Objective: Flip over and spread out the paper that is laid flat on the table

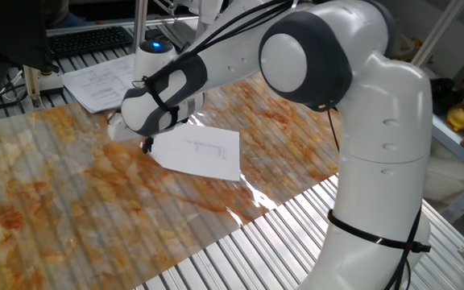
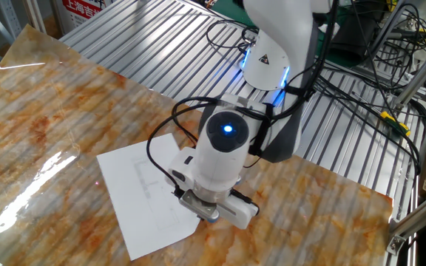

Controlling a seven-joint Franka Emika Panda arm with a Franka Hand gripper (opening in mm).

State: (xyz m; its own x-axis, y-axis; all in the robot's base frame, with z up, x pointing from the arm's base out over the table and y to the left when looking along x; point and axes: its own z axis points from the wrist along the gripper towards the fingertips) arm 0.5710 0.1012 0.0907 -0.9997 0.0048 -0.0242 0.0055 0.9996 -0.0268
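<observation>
The paper point(image 1: 200, 153) is a thin white sheet with faint grey marks on its upper face. It hangs slightly tilted just above the orange-and-grey marbled table cover point(image 1: 63, 209). My gripper point(image 1: 146, 145) points down at the sheet's left corner and is shut on that edge. In the other fixed view the paper point(image 2: 140, 193) lies to the left of the gripper point(image 2: 203, 214), whose fingertips are hidden under the wrist body. The marbled cover point(image 2: 43, 111) shows around the sheet.
A thicker stack of printed papers point(image 1: 101, 80) lies behind the gripper on the metal slats, with a keyboard point(image 1: 87, 39) beyond it. The robot base point(image 2: 272, 59) and cables point(image 2: 376, 44) stand at the back. Bare slats point(image 1: 272, 250) border the cover.
</observation>
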